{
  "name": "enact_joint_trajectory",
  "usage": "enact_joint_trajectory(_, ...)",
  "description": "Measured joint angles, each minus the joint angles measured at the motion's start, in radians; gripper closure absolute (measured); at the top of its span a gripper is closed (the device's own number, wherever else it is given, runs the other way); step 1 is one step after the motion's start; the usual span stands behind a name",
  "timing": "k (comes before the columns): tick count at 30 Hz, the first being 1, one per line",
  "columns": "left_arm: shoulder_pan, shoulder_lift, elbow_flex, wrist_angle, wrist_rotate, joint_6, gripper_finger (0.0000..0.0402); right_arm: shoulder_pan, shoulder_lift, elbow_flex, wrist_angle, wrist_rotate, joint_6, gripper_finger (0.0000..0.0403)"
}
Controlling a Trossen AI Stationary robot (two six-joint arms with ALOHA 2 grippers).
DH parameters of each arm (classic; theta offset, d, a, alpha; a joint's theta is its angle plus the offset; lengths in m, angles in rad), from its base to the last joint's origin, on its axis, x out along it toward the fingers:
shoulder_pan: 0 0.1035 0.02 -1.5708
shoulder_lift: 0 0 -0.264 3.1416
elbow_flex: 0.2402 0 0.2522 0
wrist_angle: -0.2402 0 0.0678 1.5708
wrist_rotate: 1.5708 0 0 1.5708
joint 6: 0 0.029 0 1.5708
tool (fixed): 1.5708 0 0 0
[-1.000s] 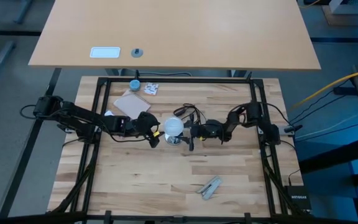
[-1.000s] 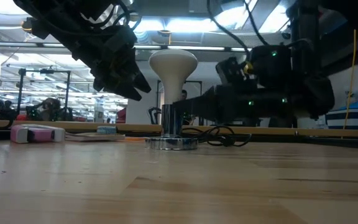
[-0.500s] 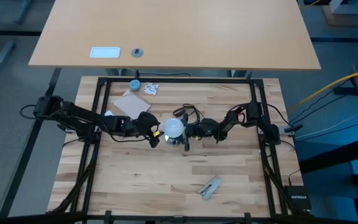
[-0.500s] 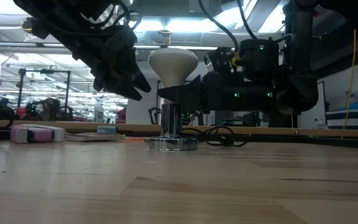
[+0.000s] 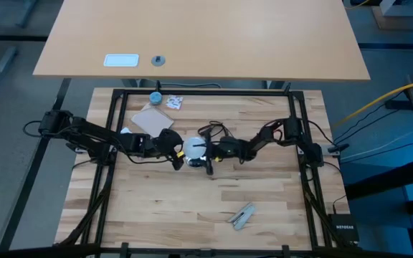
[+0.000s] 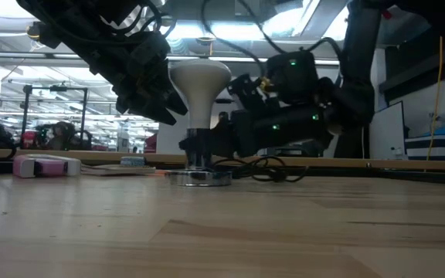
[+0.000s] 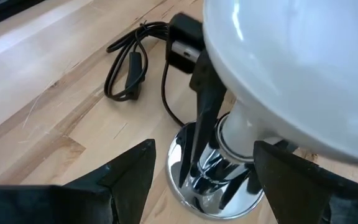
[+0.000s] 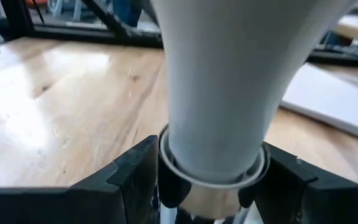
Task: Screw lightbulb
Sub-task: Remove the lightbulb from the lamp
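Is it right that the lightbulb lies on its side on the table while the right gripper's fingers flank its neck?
Not quite. The lightbulb stands upright on the silver base, as the low view shows. The right gripper does flank its neck.

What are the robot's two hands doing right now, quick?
Left hand: open, empty, beside the bulb.
Right hand: open around the bulb's neck, at the socket; can't tell if it grips.

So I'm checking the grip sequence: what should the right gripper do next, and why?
Probably close on the socket: the right gripper has its fingers open on either side of the metal collar under the lightbulb, which stands upright on the silver base. The left gripper waits open beside the globe.
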Motion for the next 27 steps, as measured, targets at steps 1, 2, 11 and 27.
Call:
enact_joint_trajectory(1,0.0,0.0,0.0,0.0,0.0,0.0,0.0139,0.0,0.0,0.011,-0.027,0.0,0.0,0.0178)
enact_joint_trajectory(2,0.0,0.0,0.0,-0.002,0.0,0.0,0.0139,0.0,0.0,0.02,-0.048,0.0,0.0,0.0178)
enact_joint_trajectory(11,0.0,0.0,0.0,-0.002,0.0,0.001,0.0139,0.0,0.0,0.058,-0.066,-0.011,0.0,0.0178)
enact_joint_trajectory(27,-0.003,0.0,0.0,-0.004,-0.002,0.0,0.0139,0.0,-0.002,0.003,0.034,-0.077,0.029,0.0178)
